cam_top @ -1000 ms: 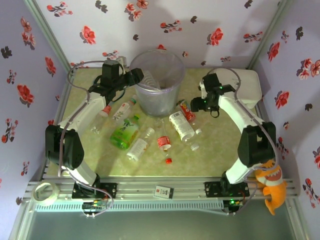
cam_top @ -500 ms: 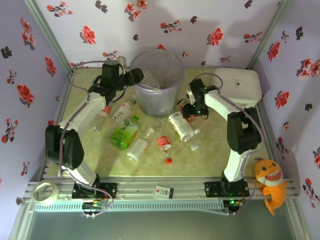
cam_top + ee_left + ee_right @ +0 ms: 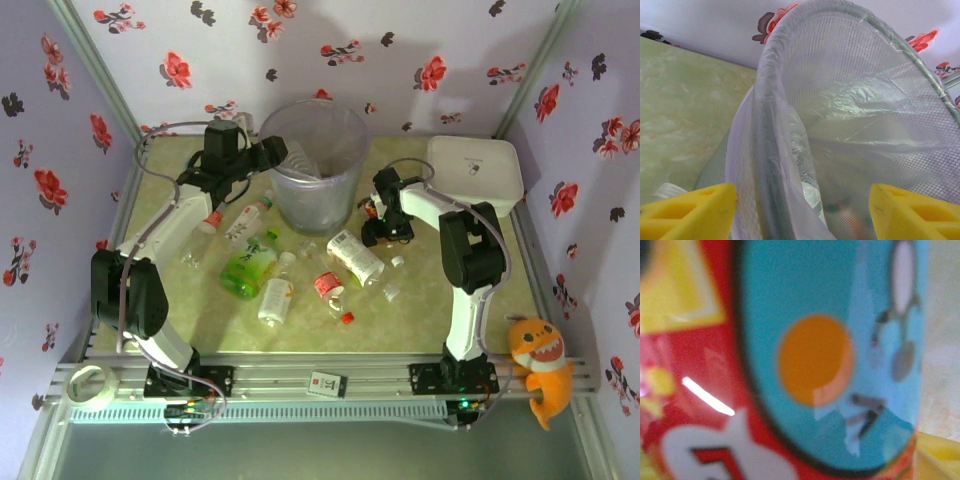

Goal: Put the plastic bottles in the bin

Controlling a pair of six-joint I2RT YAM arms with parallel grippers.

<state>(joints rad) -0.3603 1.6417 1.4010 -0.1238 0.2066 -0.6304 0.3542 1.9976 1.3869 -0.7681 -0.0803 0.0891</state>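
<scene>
Several bottles out, one binned

Bin (image 3: 312,160) holds a clear bottle (image 3: 802,150). Left gripper (image 3: 272,152) sits at its rim, yellow fingers (image 3: 690,205) spread wide. Right gripper (image 3: 374,228) meets a red-labelled bottle (image 3: 790,365); its grip is unclear. Other plastic bottles (image 3: 352,255) lie on the green table (image 3: 450,300), floral walls (image 3: 400,40) around.

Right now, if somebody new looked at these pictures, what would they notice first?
Probably the big see-through bin at the back middle of the table, with plastic bottles scattered in front of it. The red flowers on the walls and the orange toy at the near right corner stand out too.
</scene>
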